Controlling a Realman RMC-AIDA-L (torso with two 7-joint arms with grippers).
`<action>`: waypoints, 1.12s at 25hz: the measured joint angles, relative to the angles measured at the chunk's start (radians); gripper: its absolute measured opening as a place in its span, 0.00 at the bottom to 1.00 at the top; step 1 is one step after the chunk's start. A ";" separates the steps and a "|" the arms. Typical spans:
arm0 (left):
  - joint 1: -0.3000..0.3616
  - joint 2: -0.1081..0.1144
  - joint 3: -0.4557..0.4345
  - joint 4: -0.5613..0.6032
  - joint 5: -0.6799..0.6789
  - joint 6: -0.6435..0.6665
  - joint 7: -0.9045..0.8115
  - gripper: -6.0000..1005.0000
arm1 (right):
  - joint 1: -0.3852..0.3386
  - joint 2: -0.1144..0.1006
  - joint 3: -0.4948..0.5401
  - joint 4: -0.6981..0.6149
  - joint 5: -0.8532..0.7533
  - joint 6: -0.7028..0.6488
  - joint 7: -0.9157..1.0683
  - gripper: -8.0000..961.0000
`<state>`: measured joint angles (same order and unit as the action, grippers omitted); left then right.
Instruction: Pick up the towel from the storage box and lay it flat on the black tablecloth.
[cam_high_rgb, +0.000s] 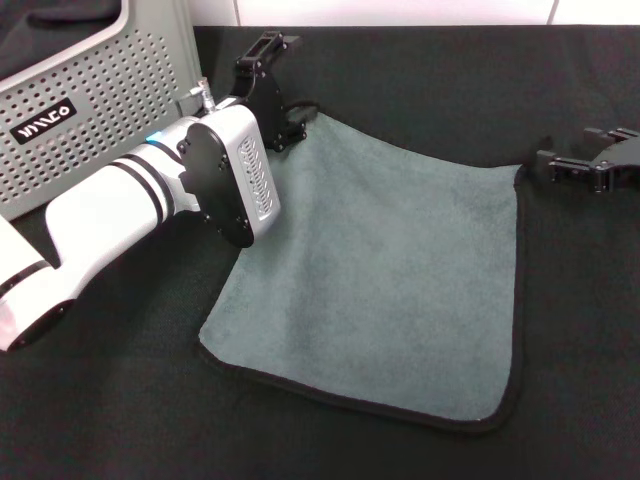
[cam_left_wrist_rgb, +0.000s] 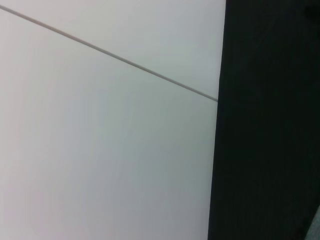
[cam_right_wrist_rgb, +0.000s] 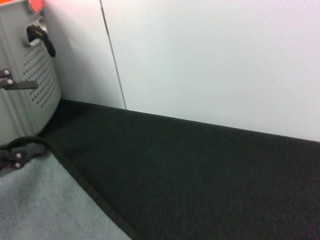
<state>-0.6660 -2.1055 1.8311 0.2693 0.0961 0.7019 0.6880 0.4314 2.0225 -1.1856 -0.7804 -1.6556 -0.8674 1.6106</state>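
Observation:
The towel (cam_high_rgb: 385, 270) lies spread on the black tablecloth (cam_high_rgb: 120, 420), grey-green face up, with its black hem showing all round. My left gripper (cam_high_rgb: 284, 86) is at the towel's far left corner, open, its lower finger beside the curled hem. The right wrist view shows that finger (cam_right_wrist_rgb: 11, 157) next to the towel (cam_right_wrist_rgb: 40, 200) corner. My right gripper (cam_high_rgb: 568, 148) hovers just beyond the towel's far right corner, open and holding nothing. The storage box (cam_high_rgb: 95, 90) stands at the back left, behind my left arm.
A white wall (cam_right_wrist_rgb: 210, 60) rises right behind the table's far edge. The tablecloth (cam_right_wrist_rgb: 200, 175) runs bare to the right of the towel and in front of it. The left wrist view shows only the wall (cam_left_wrist_rgb: 100, 140) and a strip of tablecloth (cam_left_wrist_rgb: 270, 125).

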 joint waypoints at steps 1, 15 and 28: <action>0.000 0.000 0.002 0.000 0.000 -0.001 0.000 0.80 | -0.003 0.000 0.001 -0.006 0.000 -0.005 0.000 0.73; 0.080 0.003 0.063 0.088 0.037 -0.021 0.009 0.88 | -0.017 0.001 0.001 -0.033 0.011 -0.017 0.002 0.83; 0.211 0.016 0.052 0.260 0.041 0.158 -0.558 0.88 | -0.106 -0.006 0.021 -0.248 0.095 -0.339 -0.013 0.83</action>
<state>-0.4554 -2.0891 1.8829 0.5296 0.1373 0.8598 0.1304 0.3251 2.0169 -1.1646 -1.0288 -1.5608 -1.2064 1.5975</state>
